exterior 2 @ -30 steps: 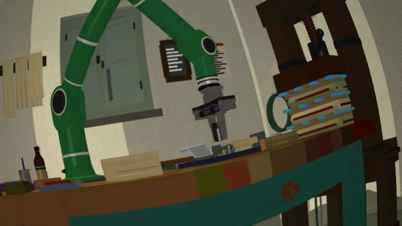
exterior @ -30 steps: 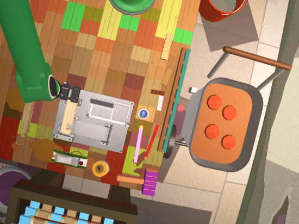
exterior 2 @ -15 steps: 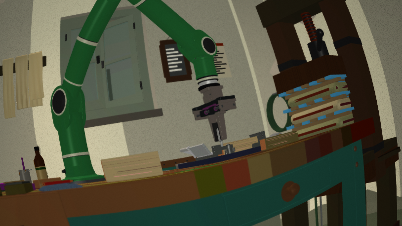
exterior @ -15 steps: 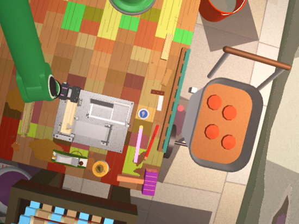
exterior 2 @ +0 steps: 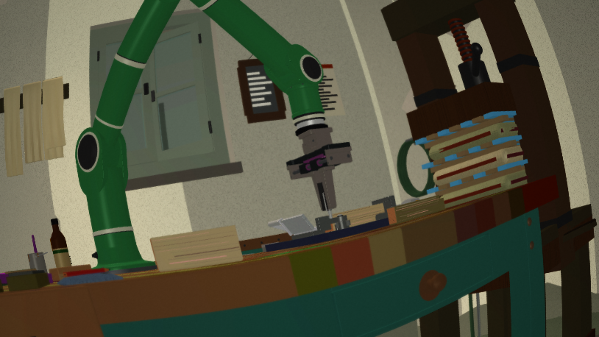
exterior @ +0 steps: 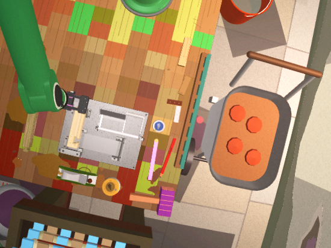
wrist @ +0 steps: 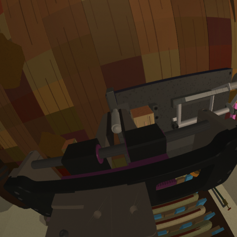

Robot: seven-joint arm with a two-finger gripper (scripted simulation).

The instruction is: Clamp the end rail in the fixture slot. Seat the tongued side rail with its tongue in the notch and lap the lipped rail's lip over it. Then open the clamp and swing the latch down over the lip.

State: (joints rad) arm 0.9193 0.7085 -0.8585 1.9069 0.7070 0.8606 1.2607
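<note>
The end rail (exterior: 74,130), a pale wooden bar, lies in the slot along the left side of the grey fixture plate (exterior: 103,133); the gripper hides most of it in the wrist camera, where only its end (wrist: 142,116) shows. My gripper (wrist: 115,131) stands over the plate's top-left corner with its fingers closing around a small grey clamp handle (wrist: 115,121), and I cannot tell whether they grip it. A metal latch frame (exterior: 120,122) lies on the plate's upper right part. A second pale rail (exterior: 29,131) lies on the bench left of the plate.
The bench's right edge, with a teal strip (exterior: 194,111), runs beside a cart of orange knobs (exterior: 245,137). A pink rod (exterior: 153,159) and red pencil (exterior: 168,156) lie right of the plate. A tape dispenser (exterior: 77,176) and yellow roll (exterior: 111,186) sit below it.
</note>
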